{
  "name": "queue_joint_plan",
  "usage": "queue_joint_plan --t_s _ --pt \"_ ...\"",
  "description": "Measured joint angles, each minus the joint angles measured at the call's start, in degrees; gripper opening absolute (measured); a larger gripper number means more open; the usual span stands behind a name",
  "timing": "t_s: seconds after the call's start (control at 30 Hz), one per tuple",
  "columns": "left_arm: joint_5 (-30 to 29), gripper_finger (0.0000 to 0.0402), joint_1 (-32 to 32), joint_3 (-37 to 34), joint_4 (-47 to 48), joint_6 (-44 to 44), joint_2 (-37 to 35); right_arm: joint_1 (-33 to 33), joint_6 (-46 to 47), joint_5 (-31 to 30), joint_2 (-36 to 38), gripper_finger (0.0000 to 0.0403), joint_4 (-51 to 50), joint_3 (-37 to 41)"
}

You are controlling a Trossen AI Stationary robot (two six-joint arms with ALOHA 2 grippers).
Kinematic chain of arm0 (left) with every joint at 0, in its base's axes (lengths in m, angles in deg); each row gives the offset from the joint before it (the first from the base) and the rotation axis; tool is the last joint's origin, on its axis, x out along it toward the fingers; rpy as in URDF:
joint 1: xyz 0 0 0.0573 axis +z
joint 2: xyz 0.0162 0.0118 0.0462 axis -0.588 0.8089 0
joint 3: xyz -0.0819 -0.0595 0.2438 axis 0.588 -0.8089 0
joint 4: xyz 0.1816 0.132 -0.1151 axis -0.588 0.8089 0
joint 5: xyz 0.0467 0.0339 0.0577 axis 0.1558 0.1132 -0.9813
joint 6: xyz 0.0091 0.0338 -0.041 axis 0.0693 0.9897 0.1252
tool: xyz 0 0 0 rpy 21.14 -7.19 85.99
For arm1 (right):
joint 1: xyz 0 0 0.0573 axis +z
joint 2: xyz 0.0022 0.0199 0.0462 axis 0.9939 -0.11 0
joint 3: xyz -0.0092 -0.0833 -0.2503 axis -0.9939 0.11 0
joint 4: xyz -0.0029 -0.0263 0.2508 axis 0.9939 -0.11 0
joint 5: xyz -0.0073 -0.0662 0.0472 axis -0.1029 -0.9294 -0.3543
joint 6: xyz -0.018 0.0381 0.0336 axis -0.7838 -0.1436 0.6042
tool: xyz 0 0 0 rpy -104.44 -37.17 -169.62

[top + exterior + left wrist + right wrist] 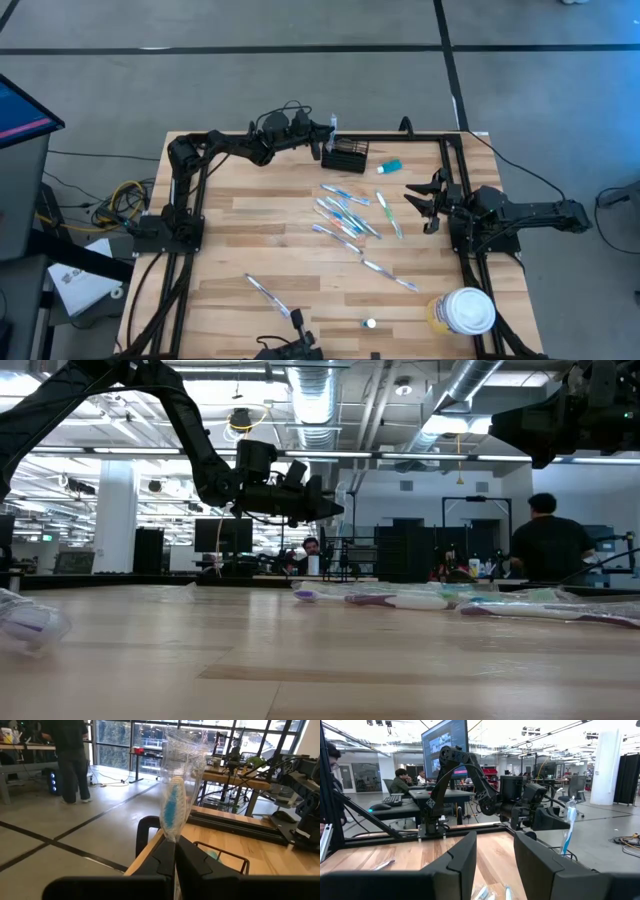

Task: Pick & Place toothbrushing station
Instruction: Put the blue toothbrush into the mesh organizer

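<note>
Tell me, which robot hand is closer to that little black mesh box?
Left. The left gripper hovers beside the black mesh box; the right gripper waits farther off, toward the table's right edge.

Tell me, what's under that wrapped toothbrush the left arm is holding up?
The left gripper holds the wrapped toothbrush upright with its lower end in the black mesh holder. Whether the holder already has anything else inside cannot be seen.

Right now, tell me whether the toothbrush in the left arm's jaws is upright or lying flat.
Upright. The wrapped toothbrush stands vertically, pinched near its middle by the shut left gripper, its lower end already in the black mesh holder.
</note>
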Motion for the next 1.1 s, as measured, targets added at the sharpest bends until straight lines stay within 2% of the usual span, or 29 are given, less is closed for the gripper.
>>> queue_joint_plan --t_s 0.6,1.1 --pt "-0.2 0.0023 0.0 0.0 0.5 0.0 -0.1 0.0 0.5 0.0 0.0 0.0123 0.0 0.0" --pt "-0.2 0.0109 0.0 0.0 0.8 0.0 -0.1 0.0 0.5 0.0 0.0 0.0123 0.0 0.0"
